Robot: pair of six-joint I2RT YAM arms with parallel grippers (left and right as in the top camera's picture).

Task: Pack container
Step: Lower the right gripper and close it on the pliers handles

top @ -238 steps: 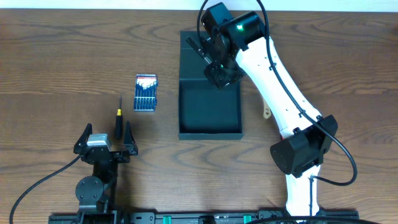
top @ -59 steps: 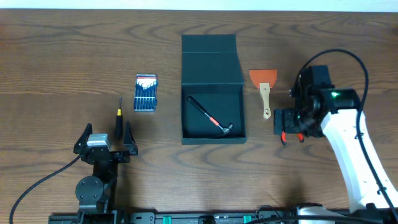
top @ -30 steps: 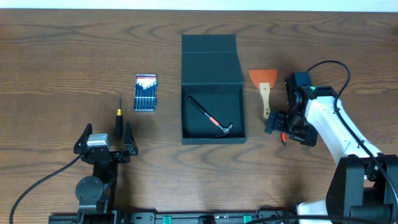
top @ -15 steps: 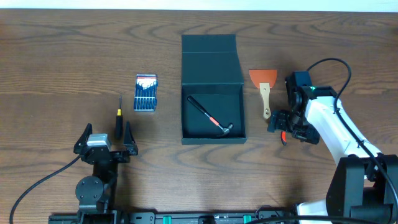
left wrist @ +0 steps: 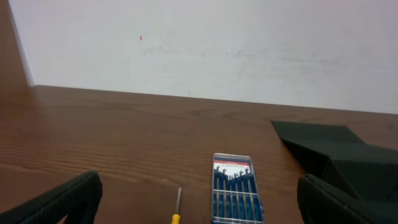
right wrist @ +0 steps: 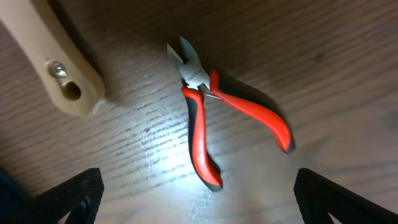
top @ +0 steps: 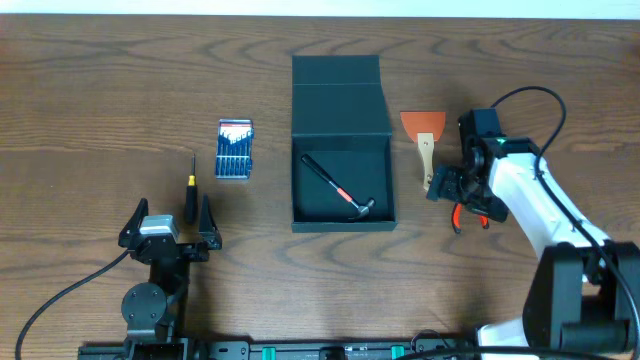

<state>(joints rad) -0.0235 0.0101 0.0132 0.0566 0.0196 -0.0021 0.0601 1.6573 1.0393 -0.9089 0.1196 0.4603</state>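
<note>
The dark container [top: 340, 215] lies open mid-table with its flap lid [top: 338, 95] folded back; a black hammer with a red band [top: 338, 187] lies inside. It also shows in the left wrist view [left wrist: 348, 158]. My right gripper [top: 462, 195] is open and empty, hovering over the red-handled pliers [right wrist: 211, 115] on the table, right of the container; the pliers peek out in the overhead view [top: 458, 215]. A scraper with orange blade and tan handle [top: 425, 145] lies beside it; its handle end shows in the right wrist view [right wrist: 53, 68]. My left gripper [top: 170, 232] is open and empty near the front left.
A blue screwdriver-set case [top: 236, 150] and a yellow-and-black screwdriver [top: 190, 190] lie left of the container, ahead of the left gripper; both show in the left wrist view, the case [left wrist: 233, 186] and the screwdriver [left wrist: 177, 208].
The right arm put the hammer in the container, swung to the right side, and has edged up over the pliers. The left arm has not moved.
</note>
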